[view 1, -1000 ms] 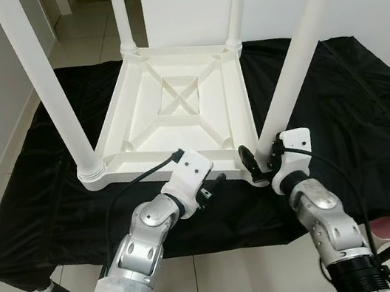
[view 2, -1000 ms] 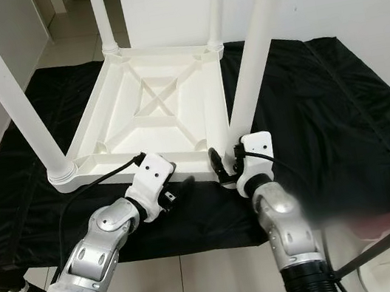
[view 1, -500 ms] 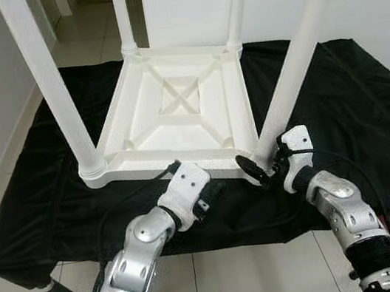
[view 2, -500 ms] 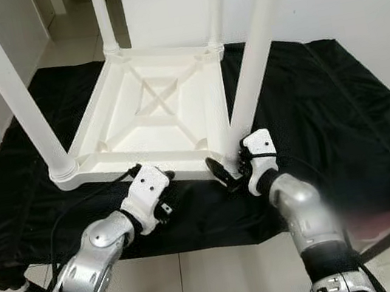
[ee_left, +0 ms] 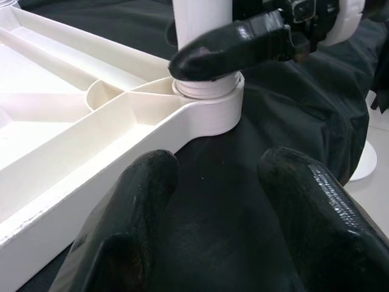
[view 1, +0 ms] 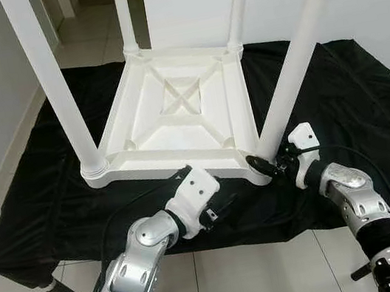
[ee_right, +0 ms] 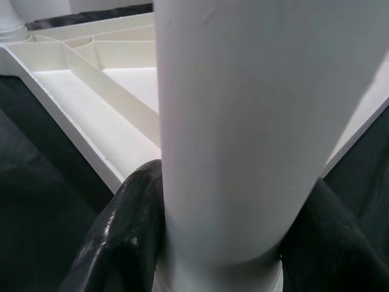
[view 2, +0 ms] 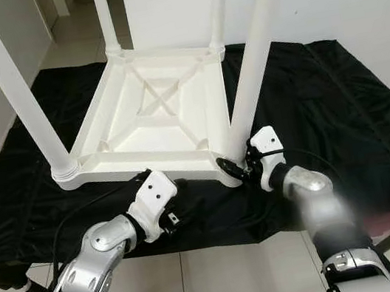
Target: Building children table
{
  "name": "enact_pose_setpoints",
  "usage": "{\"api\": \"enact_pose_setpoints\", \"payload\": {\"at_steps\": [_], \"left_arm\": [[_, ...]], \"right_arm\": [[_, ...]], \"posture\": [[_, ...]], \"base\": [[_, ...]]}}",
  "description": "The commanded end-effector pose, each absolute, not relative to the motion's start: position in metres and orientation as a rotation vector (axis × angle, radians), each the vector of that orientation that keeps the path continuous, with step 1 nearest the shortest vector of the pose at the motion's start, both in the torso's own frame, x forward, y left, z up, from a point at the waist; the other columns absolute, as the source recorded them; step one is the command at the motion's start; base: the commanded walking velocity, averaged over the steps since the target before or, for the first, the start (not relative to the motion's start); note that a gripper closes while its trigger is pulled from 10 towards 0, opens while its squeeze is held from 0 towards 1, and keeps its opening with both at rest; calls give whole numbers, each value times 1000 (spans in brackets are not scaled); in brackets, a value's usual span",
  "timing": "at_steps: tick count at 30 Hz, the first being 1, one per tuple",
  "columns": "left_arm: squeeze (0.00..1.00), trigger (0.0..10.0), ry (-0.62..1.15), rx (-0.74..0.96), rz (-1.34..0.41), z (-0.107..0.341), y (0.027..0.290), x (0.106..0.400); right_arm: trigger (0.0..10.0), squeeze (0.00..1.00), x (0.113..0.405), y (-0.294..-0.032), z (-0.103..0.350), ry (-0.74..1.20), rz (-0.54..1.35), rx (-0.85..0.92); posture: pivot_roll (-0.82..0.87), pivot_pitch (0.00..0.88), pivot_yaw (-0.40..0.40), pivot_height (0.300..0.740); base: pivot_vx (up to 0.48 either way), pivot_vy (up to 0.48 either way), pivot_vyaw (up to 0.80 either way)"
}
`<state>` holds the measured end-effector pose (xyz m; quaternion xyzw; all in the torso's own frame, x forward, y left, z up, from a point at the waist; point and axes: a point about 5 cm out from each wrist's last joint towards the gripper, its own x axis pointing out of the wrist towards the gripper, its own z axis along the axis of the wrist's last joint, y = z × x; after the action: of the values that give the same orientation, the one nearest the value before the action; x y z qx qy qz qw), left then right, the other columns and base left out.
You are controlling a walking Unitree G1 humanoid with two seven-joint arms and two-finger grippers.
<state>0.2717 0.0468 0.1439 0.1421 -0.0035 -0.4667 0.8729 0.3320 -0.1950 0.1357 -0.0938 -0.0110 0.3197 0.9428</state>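
White table leg [view 1: 299, 61] clamped by right gripper [view 1: 266, 165] jaws

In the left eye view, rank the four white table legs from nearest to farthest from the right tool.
1. Near-right white plastic leg, which the right tool grips at its base.
2. Near-left white leg, across the upturned white tabletop, on the robot's left.
3. Far-right white leg, then far-left white leg, at the tabletop's far edge.

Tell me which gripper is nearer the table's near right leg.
Right. The right gripper clasps the near right leg at its base; the left gripper sits open on the black cloth beside that corner.
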Motion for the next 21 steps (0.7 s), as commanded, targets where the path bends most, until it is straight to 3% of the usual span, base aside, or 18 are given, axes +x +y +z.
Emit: {"api": "enact_pose_setpoints", "payload": {"at_steps": [1,6,7,8,21], "left_arm": [[0,10000,-5,308,-912,144,48,278],[0,10000,-7,322,-890,146,51,283],[0,10000,-3,328,-884,145,51,283],[0,10000,-2,326,-884,145,51,283],[0,10000,-2,338,-889,142,44,280]], "right_arm": [[0,0,331,-199,129,8,642,-209],[0,0,328,-199,123,9,637,-192],[3725,0,328,-199,122,-2,621,-182],[10000,0,327,-198,122,-5,614,-166],[10000,0,323,-192,121,-27,363,-56]], "posture": [[4,21,-23,740],[-4,25,-10,740],[-4,25,-10,740],[-5,27,-9,740],[-27,40,6,740]], "base": [[0,0,0],[0,0,0],[0,0,0],[0,0,0],[0,0,0]]}}
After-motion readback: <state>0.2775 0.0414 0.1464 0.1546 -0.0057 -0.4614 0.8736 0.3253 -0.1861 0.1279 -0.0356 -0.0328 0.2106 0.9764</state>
